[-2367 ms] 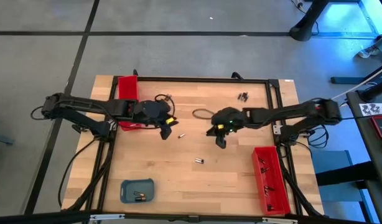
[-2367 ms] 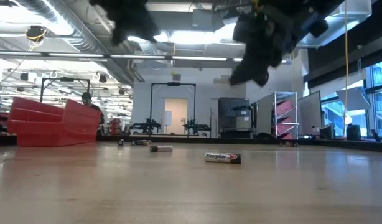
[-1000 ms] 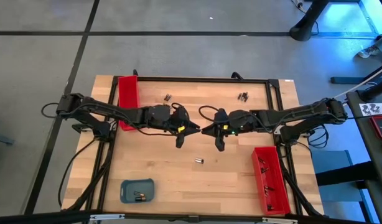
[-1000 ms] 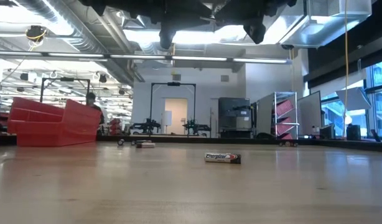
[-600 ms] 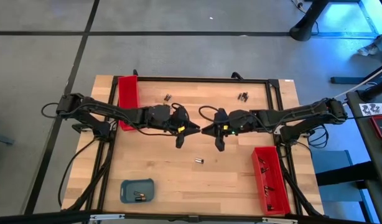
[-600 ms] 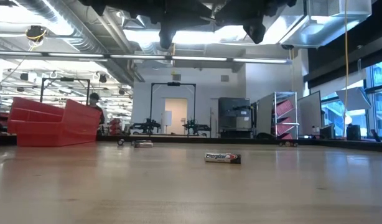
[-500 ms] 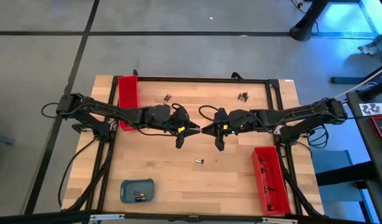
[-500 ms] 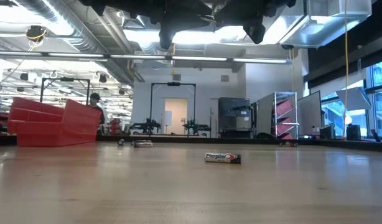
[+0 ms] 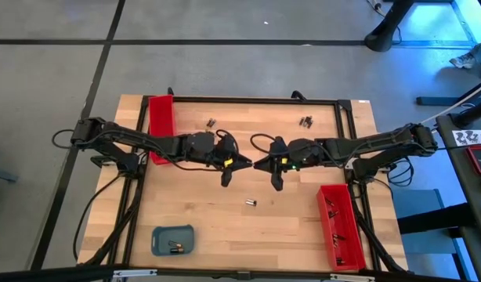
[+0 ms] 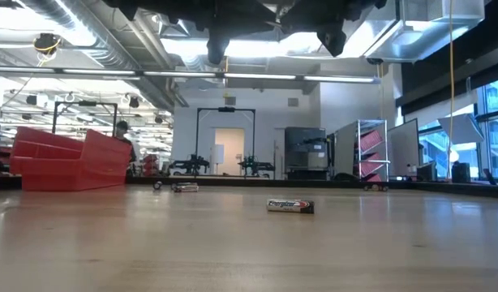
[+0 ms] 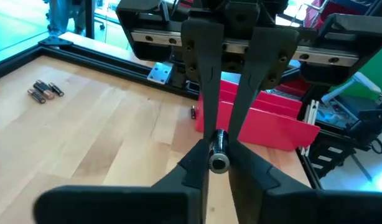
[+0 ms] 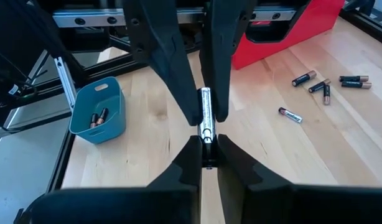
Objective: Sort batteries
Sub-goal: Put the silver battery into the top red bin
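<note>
High view: wooden table (image 9: 186,211) at centre frame; long red plastic tray (image 9: 160,121) upper left, second long red tray (image 9: 337,225) lower right; small blue-grey rounded tray (image 9: 174,240) lower left, holding cells; loose cylindrical metal batteries (image 9: 305,122) at upper centre and right; one battery (image 9: 251,204) lying just below centre

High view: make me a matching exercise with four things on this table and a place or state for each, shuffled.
1 blue tray
2 lone battery
3 left pincer
4 held battery

A alone on bare wood
B gripped by both pincers
C holds batteries
D meets right pincer mid-table

Pairs: 1-C, 2-A, 3-D, 4-B
</note>
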`<state>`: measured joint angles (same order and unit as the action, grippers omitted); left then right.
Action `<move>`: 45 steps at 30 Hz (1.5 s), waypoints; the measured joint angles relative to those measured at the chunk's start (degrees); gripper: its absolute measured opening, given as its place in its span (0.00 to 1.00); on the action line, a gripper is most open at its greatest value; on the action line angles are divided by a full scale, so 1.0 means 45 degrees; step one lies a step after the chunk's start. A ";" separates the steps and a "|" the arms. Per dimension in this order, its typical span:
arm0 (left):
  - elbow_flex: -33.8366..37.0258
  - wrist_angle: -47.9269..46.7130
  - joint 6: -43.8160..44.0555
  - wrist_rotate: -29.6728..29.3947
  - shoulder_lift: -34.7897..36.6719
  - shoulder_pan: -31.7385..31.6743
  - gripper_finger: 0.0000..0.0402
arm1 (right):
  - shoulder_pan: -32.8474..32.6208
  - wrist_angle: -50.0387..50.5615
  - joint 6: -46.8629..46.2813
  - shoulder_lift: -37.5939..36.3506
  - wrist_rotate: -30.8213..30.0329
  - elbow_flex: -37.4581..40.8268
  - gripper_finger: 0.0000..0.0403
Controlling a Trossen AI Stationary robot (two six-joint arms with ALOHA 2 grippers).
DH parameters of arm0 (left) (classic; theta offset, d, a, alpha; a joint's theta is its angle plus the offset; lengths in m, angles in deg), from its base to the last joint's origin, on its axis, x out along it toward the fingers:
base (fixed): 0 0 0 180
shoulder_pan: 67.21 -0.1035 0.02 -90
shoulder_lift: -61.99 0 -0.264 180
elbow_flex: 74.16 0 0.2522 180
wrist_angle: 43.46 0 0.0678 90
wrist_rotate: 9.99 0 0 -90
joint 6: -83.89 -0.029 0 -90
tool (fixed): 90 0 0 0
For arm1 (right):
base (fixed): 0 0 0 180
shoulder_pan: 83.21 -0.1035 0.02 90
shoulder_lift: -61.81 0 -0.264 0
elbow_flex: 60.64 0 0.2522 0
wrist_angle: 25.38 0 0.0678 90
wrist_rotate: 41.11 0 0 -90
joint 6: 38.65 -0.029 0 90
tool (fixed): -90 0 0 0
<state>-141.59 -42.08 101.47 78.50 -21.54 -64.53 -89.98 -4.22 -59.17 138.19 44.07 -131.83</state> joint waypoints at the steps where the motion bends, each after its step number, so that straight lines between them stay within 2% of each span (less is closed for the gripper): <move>1: 0.0000 0.0004 0.0001 0.0011 0.0000 0.0000 0.08 | -0.0004 0.0005 0.0009 0.0000 0.0009 0.0000 0.07; 8: 0.0000 -0.0001 0.0010 0.0007 0.0000 0.0009 0.07 | -0.0004 0.0012 0.0036 0.0000 0.0007 0.0000 0.07; 15: -0.0030 -0.0321 0.0107 0.0293 0.0000 0.0014 0.06 | 0.0011 0.0005 -0.0003 0.0000 0.0456 0.0000 0.12; 25: -0.0019 -0.1155 0.0032 0.0293 0.0019 0.0018 0.06 | 0.0011 0.0041 -0.0032 -0.0134 0.0539 -0.0005 0.36; 29: -0.0146 -0.2270 0.0039 0.0239 0.0461 0.0077 0.06 | 0.0011 0.0421 -0.0489 -0.0583 0.0544 -0.0005 0.40; 33: -0.1231 -0.5546 -0.0441 -0.0778 0.1263 0.0106 0.06 | 0.0011 0.1244 -0.0612 -0.1192 0.0221 -0.0005 0.39; 38: -0.3935 -1.1972 -0.0642 -0.2944 0.2035 -0.0240 0.06 | 0.0011 0.1370 -0.0502 -0.1538 -0.0150 -0.0005 0.37; 42: -0.5726 -1.7998 0.0644 -0.4309 0.2055 -0.1815 0.06 | 0.0011 0.1365 -0.0370 -0.1545 -0.0214 -0.0005 0.37; 45: -0.6010 -2.1015 0.1275 -0.4587 0.2088 -0.3677 0.06 | 0.0011 0.1390 -0.0333 -0.1506 -0.0384 -0.0005 0.37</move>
<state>-168.63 -136.65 107.21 57.86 -12.14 -81.07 -89.93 2.03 -60.67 131.41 42.34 -131.85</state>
